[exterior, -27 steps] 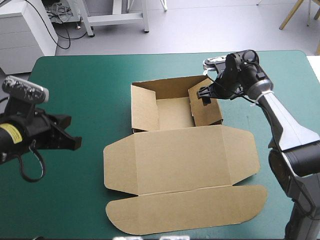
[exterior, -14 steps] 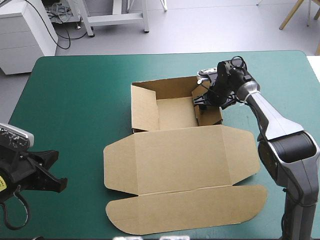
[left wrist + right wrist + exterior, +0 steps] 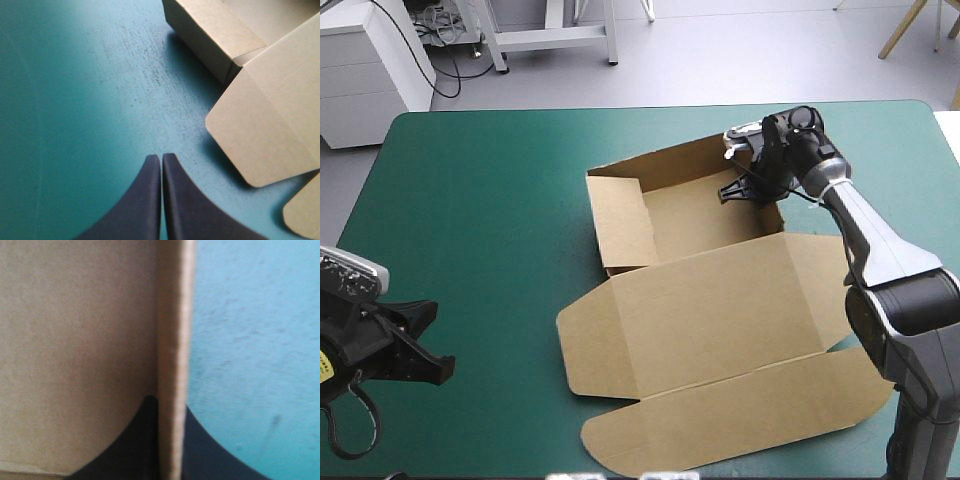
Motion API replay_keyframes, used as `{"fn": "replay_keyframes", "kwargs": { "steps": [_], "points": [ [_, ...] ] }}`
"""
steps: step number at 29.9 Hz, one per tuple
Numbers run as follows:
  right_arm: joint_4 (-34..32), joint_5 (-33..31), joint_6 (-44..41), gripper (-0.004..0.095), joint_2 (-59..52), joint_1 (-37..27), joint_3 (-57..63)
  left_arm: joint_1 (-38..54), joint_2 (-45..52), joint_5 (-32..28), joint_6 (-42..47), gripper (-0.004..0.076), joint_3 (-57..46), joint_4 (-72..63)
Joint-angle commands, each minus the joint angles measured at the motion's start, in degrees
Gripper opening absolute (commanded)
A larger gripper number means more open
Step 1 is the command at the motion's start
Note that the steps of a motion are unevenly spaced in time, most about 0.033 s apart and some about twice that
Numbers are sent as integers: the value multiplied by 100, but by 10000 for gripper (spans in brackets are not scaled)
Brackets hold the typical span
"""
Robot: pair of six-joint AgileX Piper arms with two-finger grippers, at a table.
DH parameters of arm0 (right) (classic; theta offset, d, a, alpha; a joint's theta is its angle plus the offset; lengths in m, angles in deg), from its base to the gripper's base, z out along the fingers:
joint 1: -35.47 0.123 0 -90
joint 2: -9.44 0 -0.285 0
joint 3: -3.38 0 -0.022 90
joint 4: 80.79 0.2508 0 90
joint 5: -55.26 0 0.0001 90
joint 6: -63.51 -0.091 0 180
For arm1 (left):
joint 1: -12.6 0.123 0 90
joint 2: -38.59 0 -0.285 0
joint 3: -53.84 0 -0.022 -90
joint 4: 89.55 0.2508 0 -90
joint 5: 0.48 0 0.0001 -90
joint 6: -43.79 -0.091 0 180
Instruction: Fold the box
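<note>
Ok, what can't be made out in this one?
- Right wrist view: a wall of the box hides the fingertips of the right gripper; the rest is out of frame.
- High view: that grip is too small to read.
- Left wrist view: the box is cut off past one corner.

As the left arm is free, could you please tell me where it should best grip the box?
Probably its upright left wall: once the flap at its top edge is pushed down inside, the left gripper could pinch it from above, as the right gripper grips the right wall.
</note>
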Motion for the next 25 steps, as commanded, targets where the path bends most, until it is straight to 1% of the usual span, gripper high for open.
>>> {"fn": "replay_keyframes", "kwargs": {
  "steps": [1,4,7,9,11,14,19,25],
  "points": [
    [-985,185,-51,-19,-619,-431,-477,-30,-16,-224,30,-10,117,-13],
    [-1365,210,-51,-19,-633,-1054,-803,-30,-16,-185,30,-10,117,-13],
    [-1468,531,-87,-19,-623,-1890,-915,-30,-16,-185,30,-10,117,-13],
    [-1458,809,-400,-19,-609,-2438,-915,-30,-16,-185,30,-10,117,-13],
    [-1273,977,-550,-19,-556,-2891,-915,-30,-16,-173,30,-10,117,-49],
    [-1021,1016,-551,-19,-412,-3472,-915,-30,-16,-173,30,-10,117,-151],
    [-985,881,-551,-19,-110,-4088,-915,-30,-16,-173,30,-10,117,-167],
    [-969,655,-540,-9,106,-4370,-915,-30,-16,-183,30,-10,117,-167]
  ]
}}
